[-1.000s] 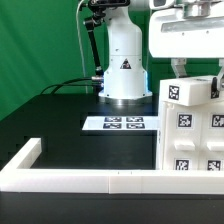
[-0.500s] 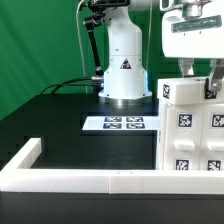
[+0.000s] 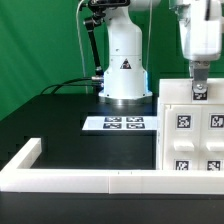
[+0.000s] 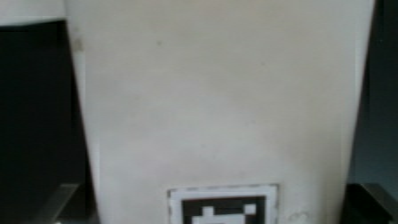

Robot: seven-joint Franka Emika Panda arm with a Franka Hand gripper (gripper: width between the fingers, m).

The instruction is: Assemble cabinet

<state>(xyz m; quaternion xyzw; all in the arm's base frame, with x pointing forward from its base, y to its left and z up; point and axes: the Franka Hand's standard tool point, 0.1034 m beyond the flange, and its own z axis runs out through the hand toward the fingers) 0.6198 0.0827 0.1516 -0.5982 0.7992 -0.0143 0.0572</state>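
At the exterior view's left, a low white border rail (image 3: 60, 176) edges the black counter (image 3: 50, 115). The marker board (image 3: 118, 123) lies flat before the arm's base (image 3: 124, 72). At the right stands the cabinet (image 3: 190, 130), its tagged face toward the camera. The gripper (image 3: 200, 82) sits at its top edge, fingers spread around the panel; the wrist view shows that white panel (image 4: 205, 100) close up.

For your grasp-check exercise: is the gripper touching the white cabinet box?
Yes. In the exterior view the gripper overlaps the top edge of the cabinet box, and its fingers are stopped against it. The wrist view shows a white panel with a marker tag.
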